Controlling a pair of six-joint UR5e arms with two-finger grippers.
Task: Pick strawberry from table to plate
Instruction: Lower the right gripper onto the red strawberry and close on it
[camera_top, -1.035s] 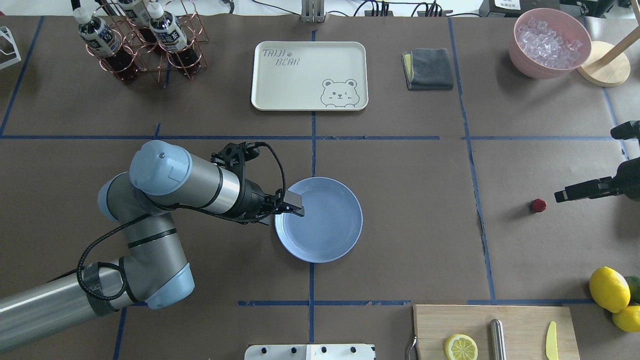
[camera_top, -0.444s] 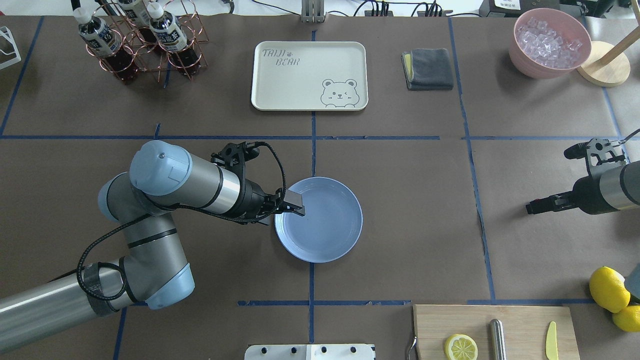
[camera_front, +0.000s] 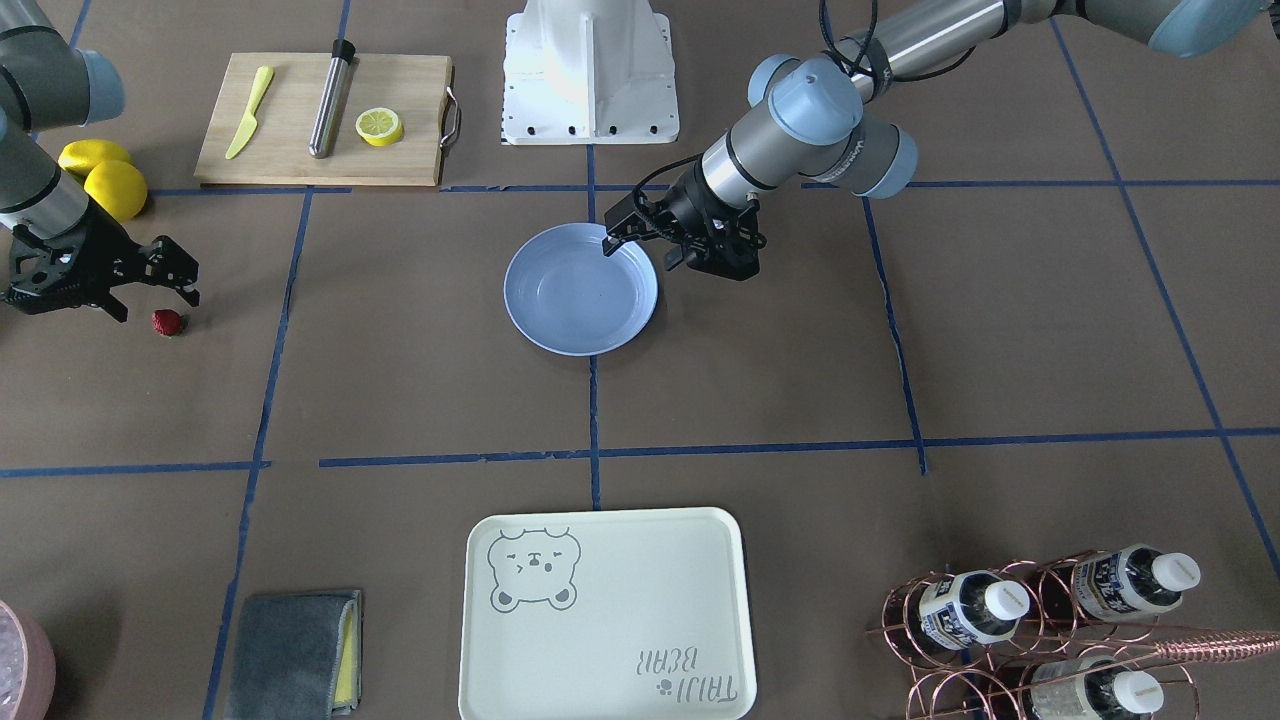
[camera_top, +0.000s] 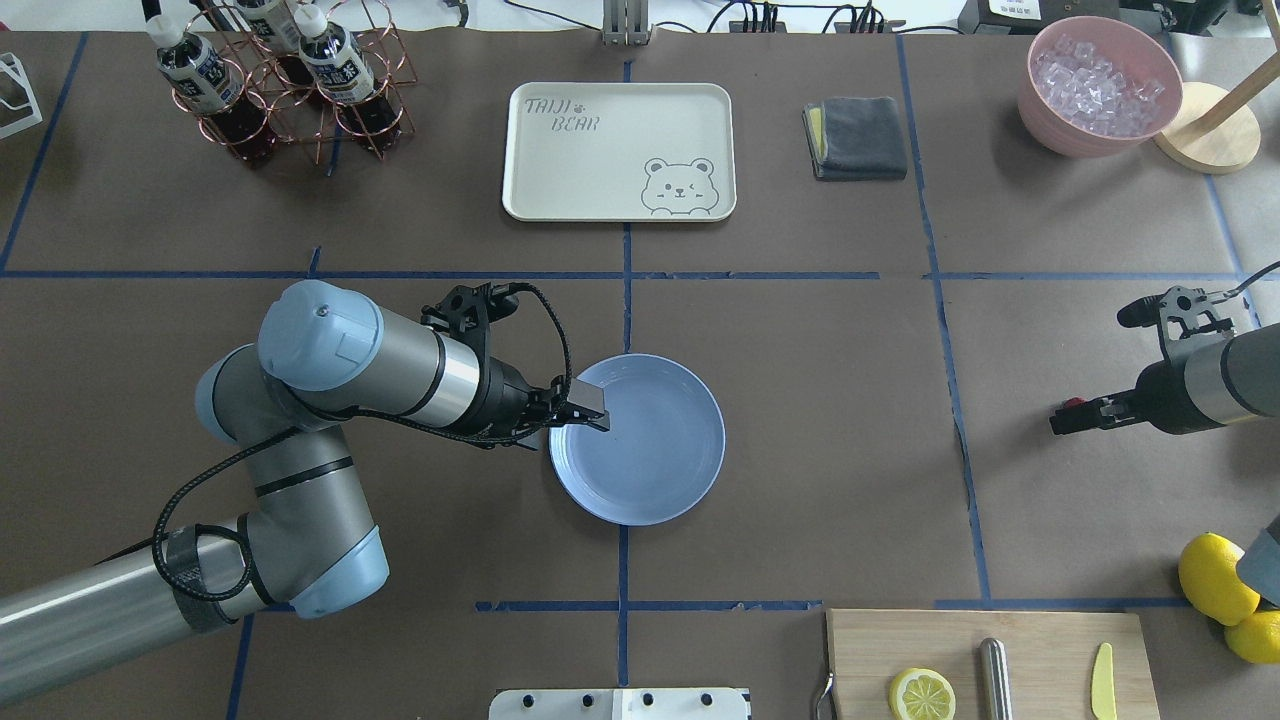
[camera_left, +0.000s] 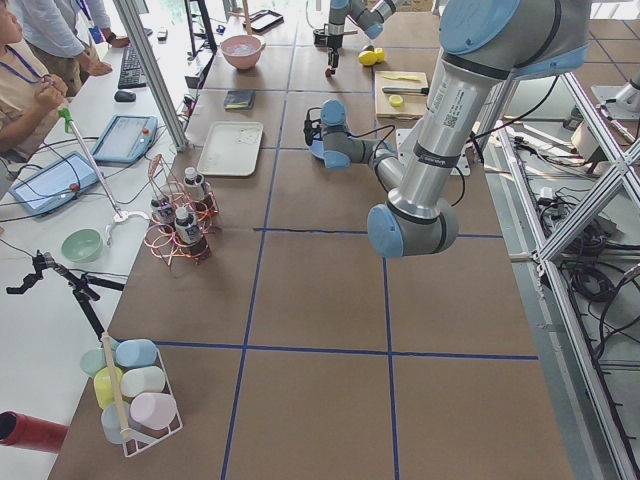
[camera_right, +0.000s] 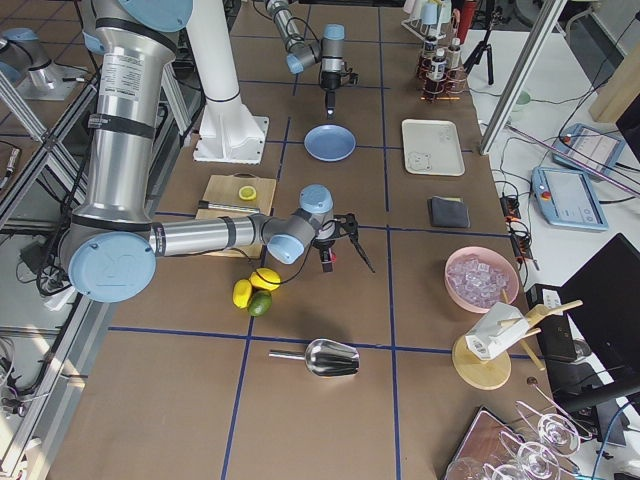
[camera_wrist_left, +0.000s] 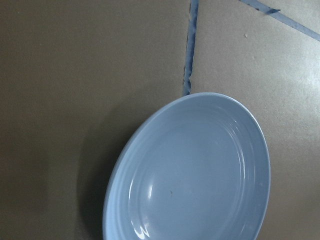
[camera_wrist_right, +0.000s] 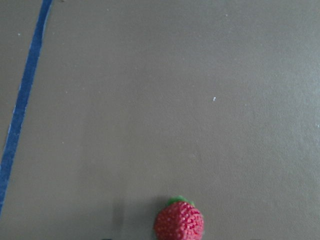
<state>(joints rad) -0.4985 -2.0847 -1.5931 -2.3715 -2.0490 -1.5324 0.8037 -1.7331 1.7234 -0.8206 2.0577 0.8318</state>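
Observation:
The strawberry (camera_front: 168, 321) lies on the table (camera_front: 760, 360) at the robot's right, far from the plate (camera_front: 580, 290). My right gripper (camera_front: 150, 300) stands open just above it, one finger on each side. Overhead, that right gripper (camera_top: 1062, 418) hides the strawberry (camera_top: 1072, 403) except for a red speck. The right wrist view has the strawberry (camera_wrist_right: 179, 224) at its bottom edge. The light-blue plate (camera_top: 650, 450) sits empty at the table's middle. My left gripper (camera_top: 590, 412) hovers open over its left rim, holding nothing. The plate is the only object in the left wrist view.
A cutting board (camera_top: 1040, 650) with a lemon slice (camera_top: 921, 693), a metal rod and a yellow knife is at the near right, lemons (camera_top: 1215, 578) beside it. At the far side stand a bear tray (camera_top: 618, 150), a grey cloth (camera_top: 858, 137), an ice bowl (camera_top: 1100, 85) and a bottle rack (camera_top: 290, 80).
My right arm has come down over the strawberry, covering it in the overhead view. The left arm and the plate have not moved.

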